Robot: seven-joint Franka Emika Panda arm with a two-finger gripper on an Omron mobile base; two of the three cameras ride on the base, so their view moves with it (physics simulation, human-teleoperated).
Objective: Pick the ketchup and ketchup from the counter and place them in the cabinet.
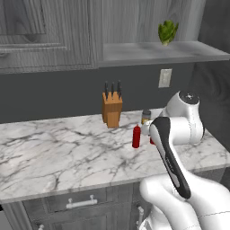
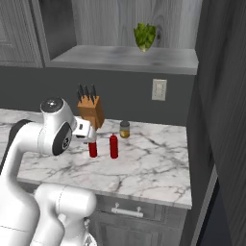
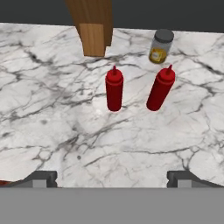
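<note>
Two red ketchup bottles stand upright side by side on the white marble counter [image 3: 52, 113]. In the hand view one ketchup [image 3: 114, 89] is at centre and the other ketchup [image 3: 160, 89] is to its right. My gripper [image 3: 111, 179] hovers above and short of them, open, its fingertips [image 3: 41, 178] far apart with nothing between. From the left base the near ketchup [image 1: 136, 136] stands clear, while the arm mostly covers the other. From the right base the ketchup pair [image 2: 114, 146] sits just past my hand. The cabinet shelf [image 1: 161, 51] hangs above the counter.
A wooden knife block [image 3: 92, 26] and a small yellow-brown jar [image 3: 159, 46] stand behind the bottles near the dark wall. A green leafy vegetable [image 1: 167, 32] rests on the cabinet shelf. A wall outlet [image 2: 159, 89] is under the shelf. A dark tall panel [image 2: 221, 120] borders the counter's right end.
</note>
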